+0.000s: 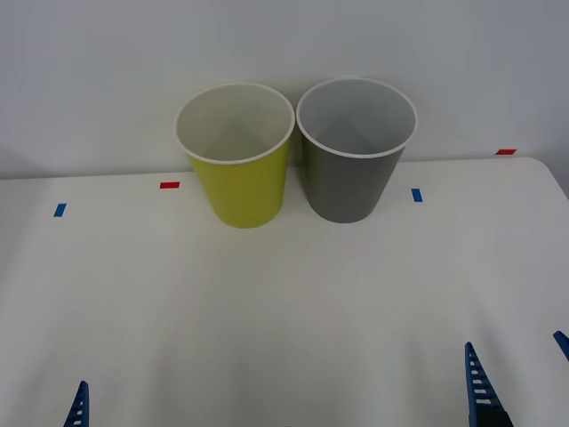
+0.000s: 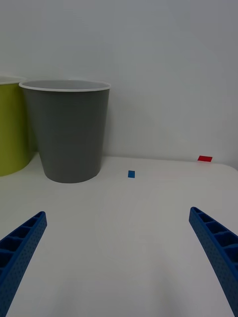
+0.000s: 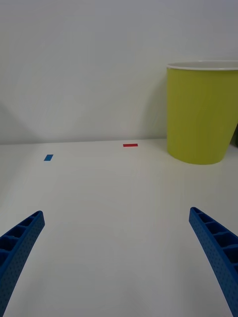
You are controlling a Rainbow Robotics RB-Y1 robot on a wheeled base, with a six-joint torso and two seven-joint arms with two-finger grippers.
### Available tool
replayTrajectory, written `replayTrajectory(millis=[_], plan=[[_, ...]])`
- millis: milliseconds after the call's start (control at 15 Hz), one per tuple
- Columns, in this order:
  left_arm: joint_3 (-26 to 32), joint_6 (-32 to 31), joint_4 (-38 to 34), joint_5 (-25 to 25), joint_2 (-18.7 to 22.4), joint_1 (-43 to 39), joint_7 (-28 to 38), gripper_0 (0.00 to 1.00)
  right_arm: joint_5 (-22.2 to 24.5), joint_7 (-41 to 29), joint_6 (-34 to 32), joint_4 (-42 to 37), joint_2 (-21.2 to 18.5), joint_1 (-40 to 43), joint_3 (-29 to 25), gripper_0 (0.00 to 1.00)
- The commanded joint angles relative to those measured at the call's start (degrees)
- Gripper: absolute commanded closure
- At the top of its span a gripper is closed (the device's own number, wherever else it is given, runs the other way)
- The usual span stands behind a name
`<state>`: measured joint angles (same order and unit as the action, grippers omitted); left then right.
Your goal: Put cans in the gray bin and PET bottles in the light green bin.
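Observation:
The light green bin and the gray bin stand upright side by side at the back of the white table, the green one on the left, and I see nothing inside either. Cans and PET bottles are out of view. My right gripper hangs open near the table's front right, facing the gray bin from well short of it. My left gripper is open at the front left, with the light green bin farther off. One left finger shows in the front view.
Small tape marks lie on the table: red and blue on the left, blue and red on the right. A white wall rises right behind the bins. The table's right edge is near.

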<state>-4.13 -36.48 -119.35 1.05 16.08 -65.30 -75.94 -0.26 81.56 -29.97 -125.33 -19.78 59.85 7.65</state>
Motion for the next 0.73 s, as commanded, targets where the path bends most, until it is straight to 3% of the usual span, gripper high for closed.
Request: replayTrajectory(millis=[67, 733], plan=[[0.0, 0.0, 0.0, 0.0, 0.0, 0.0, 0.0, 0.0, 0.0, 0.0, 0.0, 0.0, 0.0, 0.0, 0.0, 0.0], [0.0, 0.0, 0.0, 0.0, 0.0, 0.0, 0.0, 0.0, 0.0, 0.0, 0.0, 0.0, 0.0, 0.0, 0.0, 0.0]])
